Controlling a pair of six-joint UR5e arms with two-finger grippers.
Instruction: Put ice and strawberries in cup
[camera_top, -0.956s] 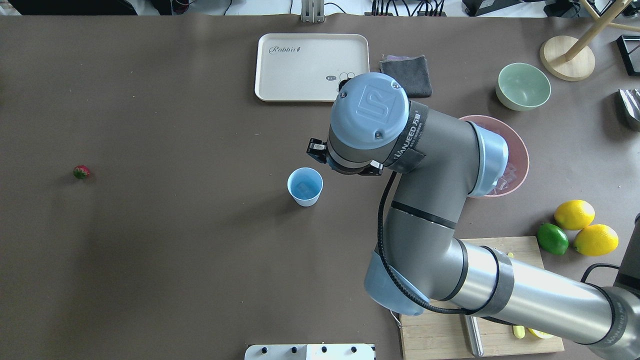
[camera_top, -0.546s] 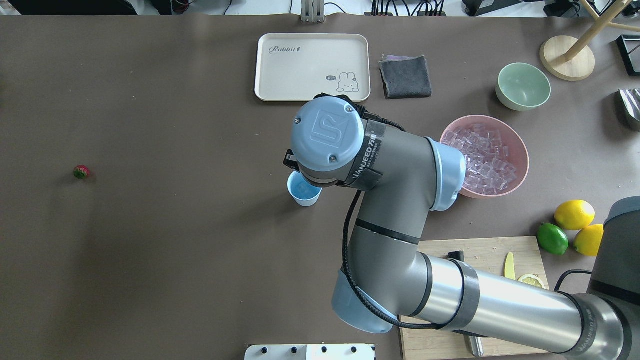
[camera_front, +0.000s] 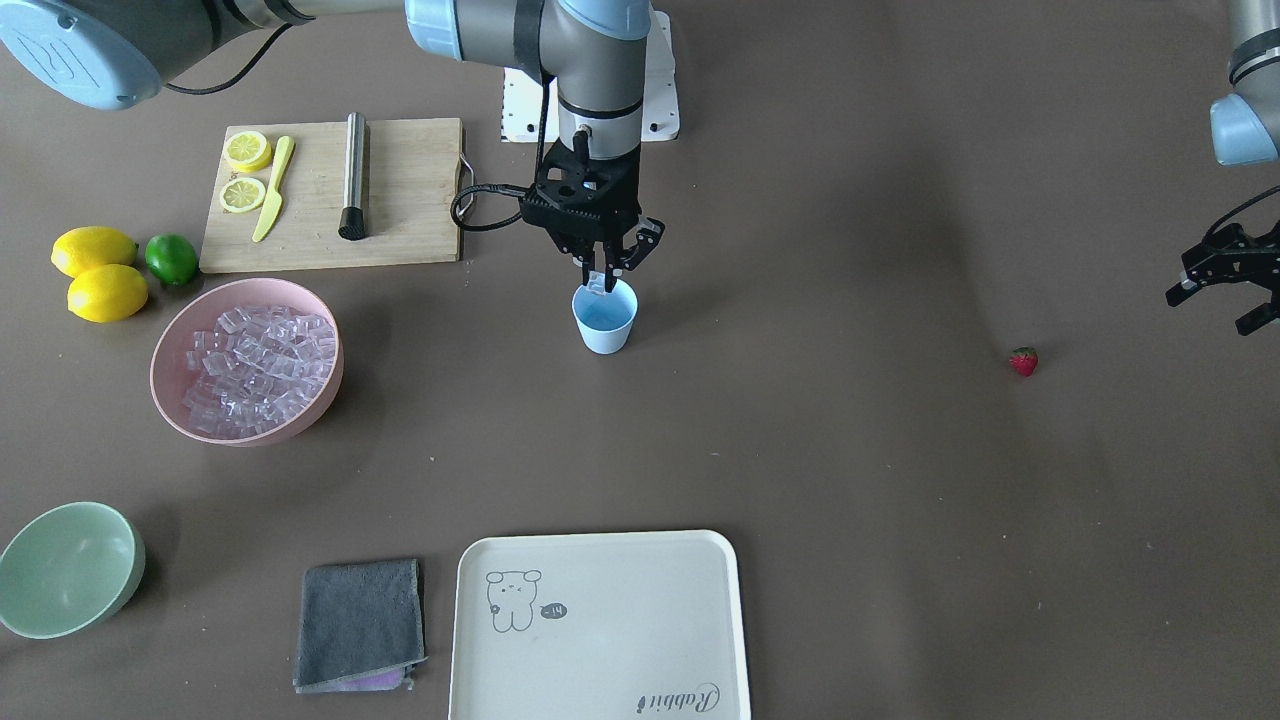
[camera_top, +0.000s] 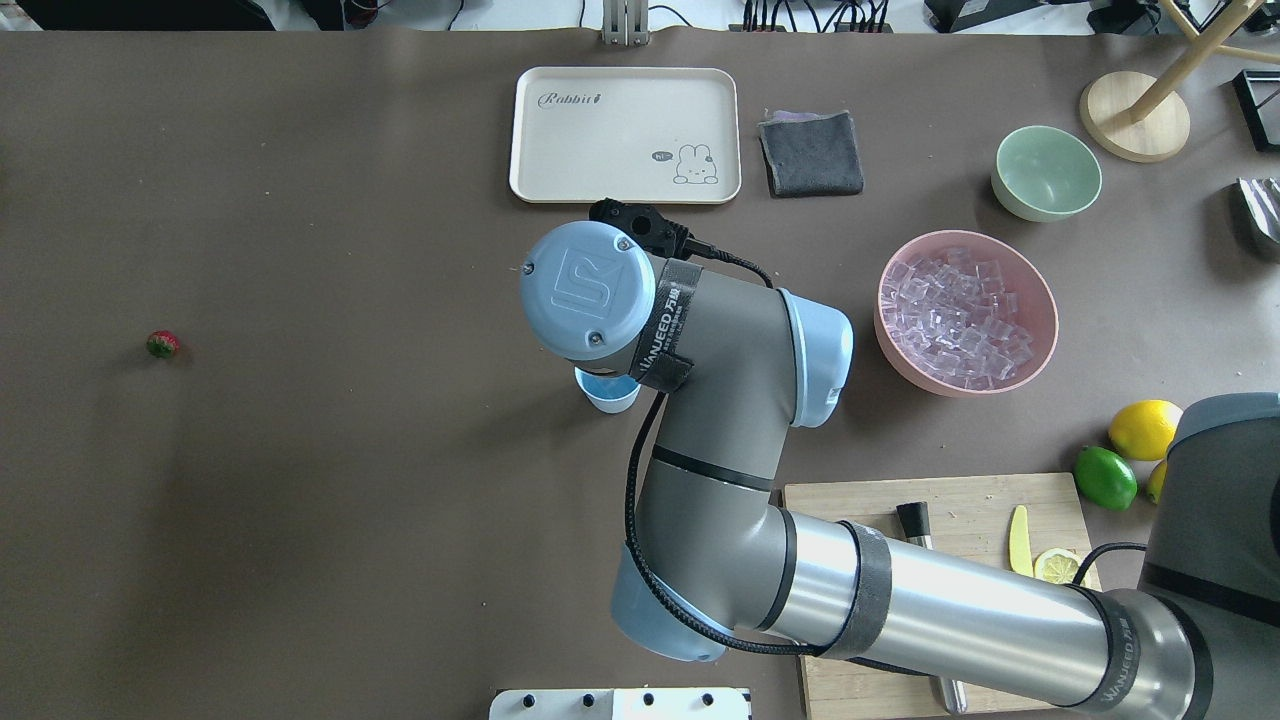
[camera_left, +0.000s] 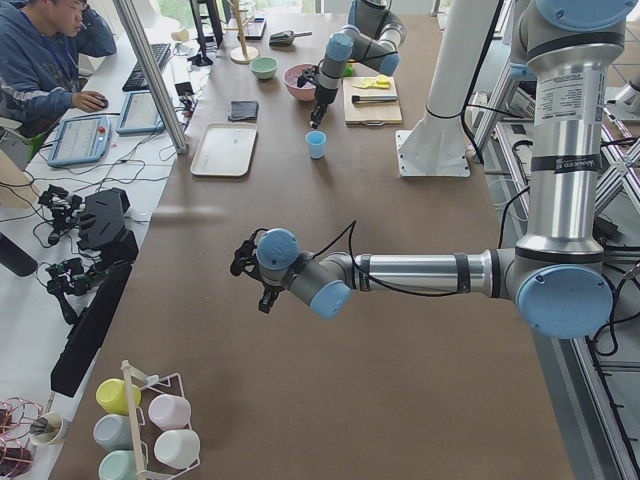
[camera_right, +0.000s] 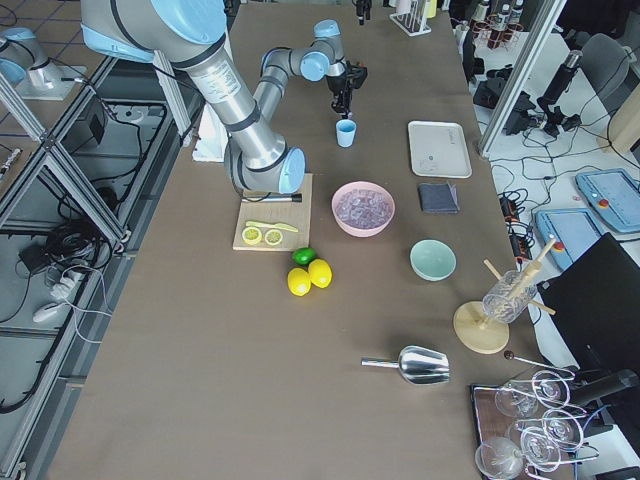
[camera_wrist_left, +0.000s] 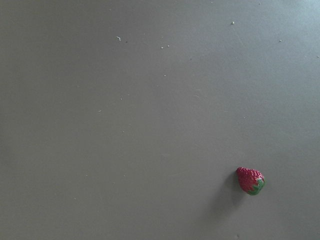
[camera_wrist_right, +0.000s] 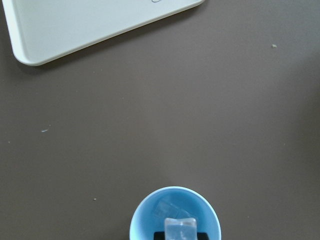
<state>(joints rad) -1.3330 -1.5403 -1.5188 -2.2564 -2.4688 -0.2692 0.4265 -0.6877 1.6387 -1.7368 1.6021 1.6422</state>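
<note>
The right fingers (camera_front: 601, 272) pinch one small clear glossy ice cube (camera_wrist_right: 180, 229), with the light blue plastic cup (camera_front: 604, 325) just beneath them. I judge this is the ice step; next they must open. The small red strawberry (camera_front: 1023, 361) lies near the spread, empty left fingers (camera_front: 1215, 300).

Both arms out over the long brown surface, seen from the robot's left end

The near left arm (camera_left: 410, 272) stretches low across the surface (camera_left: 400, 380). Far down, the right gripper (camera_left: 314, 122) hangs just above the upright light blue cup (camera_left: 316, 146). A cream tray (camera_left: 224, 149) lies to one side of the cup, and a wooden cutting board (camera_left: 374, 100) lies farther off on the other. Beyond sit a pink bowl (camera_left: 295, 80), a pale green bowl (camera_left: 264, 67) and a dark cloth (camera_left: 242, 110). A seated operator (camera_left: 45, 55) works at a side desk.
</note>
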